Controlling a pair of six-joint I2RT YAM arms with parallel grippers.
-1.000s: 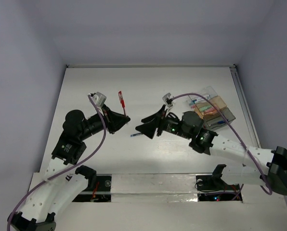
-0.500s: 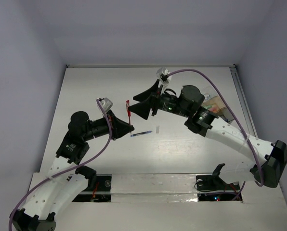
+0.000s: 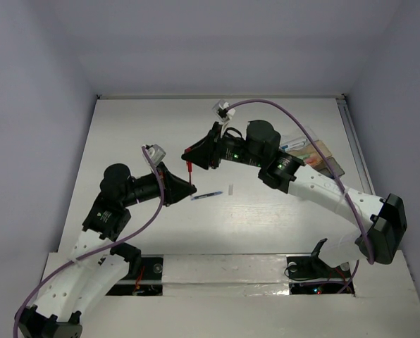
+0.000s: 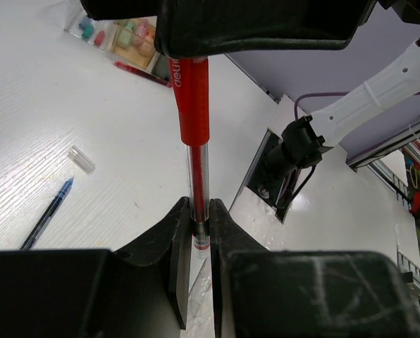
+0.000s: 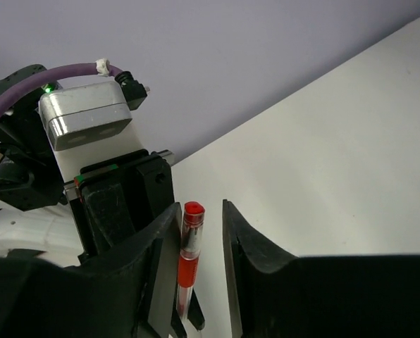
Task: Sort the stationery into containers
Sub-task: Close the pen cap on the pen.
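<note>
Left wrist view: left hand (image 4: 199, 211) is clamped on the red pen's (image 4: 194, 98) clear end. The right hand (image 5: 199, 211) straddles its red end, fingers apart, above mid-desk (image 3: 125, 134). A blue pen (image 3: 206, 196) lies beneath, with the containers (image 3: 316, 155) near the right edge.

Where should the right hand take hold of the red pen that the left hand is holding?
Grip the red pen on its red upper section, since the left hand clamps its clear lower barrel. Come over the free top end, one jaw each side; the right hand straddles it, not yet closed.
</note>
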